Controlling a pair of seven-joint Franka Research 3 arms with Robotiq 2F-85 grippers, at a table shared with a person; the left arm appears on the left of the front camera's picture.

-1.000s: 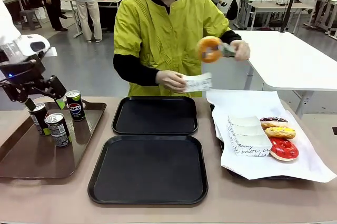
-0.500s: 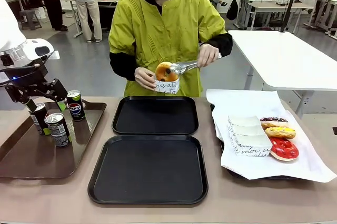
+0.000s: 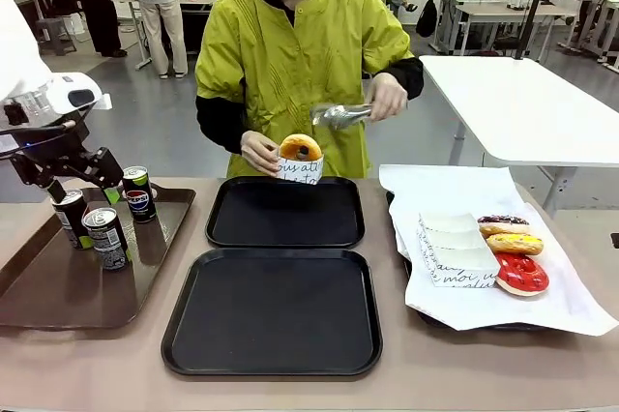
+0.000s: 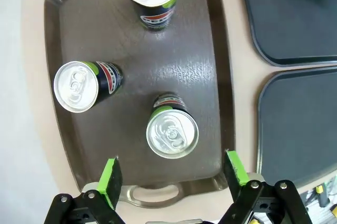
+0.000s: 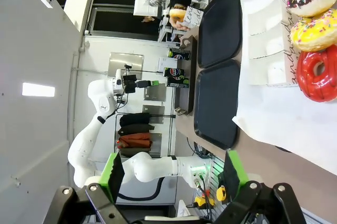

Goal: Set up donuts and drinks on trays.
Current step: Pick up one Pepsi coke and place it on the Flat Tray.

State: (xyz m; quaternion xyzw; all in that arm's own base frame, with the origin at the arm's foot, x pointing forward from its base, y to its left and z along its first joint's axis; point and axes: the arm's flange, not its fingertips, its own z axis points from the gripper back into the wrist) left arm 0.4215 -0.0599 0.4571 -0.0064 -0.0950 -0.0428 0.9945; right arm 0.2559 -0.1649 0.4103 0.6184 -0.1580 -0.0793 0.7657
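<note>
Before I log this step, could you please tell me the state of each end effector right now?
Left end effector: open, holding nothing.
Right end effector: open, holding nothing.

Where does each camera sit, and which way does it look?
Front view: fixed between the arms, facing the person, whose hand holds a boxed donut beyond the far black tray; the left gripper hangs over the brown tray.
Left wrist view: straight down on three Pepsi cans on that tray; its open green pads at bottom.
Right wrist view: rolled sideways, over the donuts on white paper; the open right gripper at bottom.
Shared by all: the far and the near black tray.
</note>
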